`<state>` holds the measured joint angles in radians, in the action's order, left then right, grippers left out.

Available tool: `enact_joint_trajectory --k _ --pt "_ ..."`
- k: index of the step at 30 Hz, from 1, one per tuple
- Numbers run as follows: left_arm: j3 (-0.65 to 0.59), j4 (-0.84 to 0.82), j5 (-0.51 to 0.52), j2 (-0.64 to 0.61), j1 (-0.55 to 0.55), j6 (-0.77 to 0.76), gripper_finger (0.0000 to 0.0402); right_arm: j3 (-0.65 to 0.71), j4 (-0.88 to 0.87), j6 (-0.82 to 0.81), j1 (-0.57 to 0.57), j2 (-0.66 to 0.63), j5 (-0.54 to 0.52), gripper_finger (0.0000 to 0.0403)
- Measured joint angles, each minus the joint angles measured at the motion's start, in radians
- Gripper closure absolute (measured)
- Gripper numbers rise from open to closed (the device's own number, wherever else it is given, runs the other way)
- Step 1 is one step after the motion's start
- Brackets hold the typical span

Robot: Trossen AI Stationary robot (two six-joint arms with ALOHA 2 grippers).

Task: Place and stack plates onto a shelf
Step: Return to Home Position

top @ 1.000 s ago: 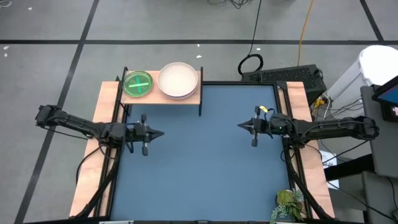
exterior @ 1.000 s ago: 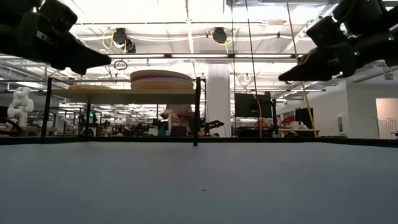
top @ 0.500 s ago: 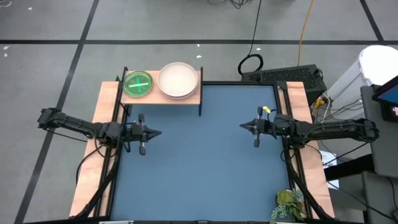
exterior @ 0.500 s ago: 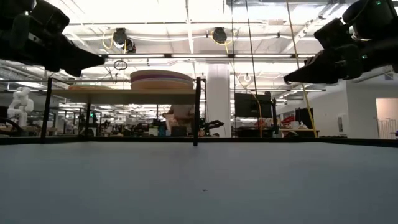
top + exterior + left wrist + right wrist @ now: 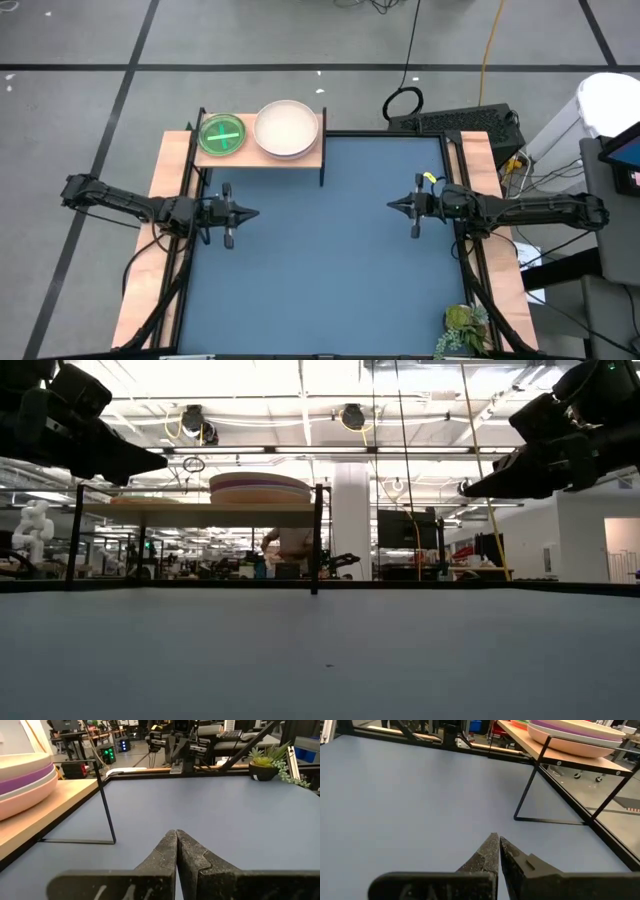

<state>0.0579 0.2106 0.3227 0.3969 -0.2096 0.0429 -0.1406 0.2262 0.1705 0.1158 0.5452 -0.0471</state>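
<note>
Now | left gripper closed, empty | right gripper same | plates on shelf, well apart from both

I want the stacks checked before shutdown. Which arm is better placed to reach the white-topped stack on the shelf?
Probably left. The left gripper, shut, hangs just in front of the shelf; the right gripper, also shut, sits past the shelf's end, farther from the white plate.

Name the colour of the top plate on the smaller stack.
Green; the green plate shows best in the high view.
</note>
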Motion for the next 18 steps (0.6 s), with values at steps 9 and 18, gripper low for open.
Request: enact_joint_trajectory --k 9,18 --pt "0.0 0.001 0.001 0.0 0.0 0.001 0.0398 0.064 0.007 0.005 0.0 -0.072 0.0 0.0403" --pt "0.0 0.002 0.001 0.0 0.0 0.011 0.0398 0.109 0.009 0.0 0.0 -0.16 -0.001 0.0403"
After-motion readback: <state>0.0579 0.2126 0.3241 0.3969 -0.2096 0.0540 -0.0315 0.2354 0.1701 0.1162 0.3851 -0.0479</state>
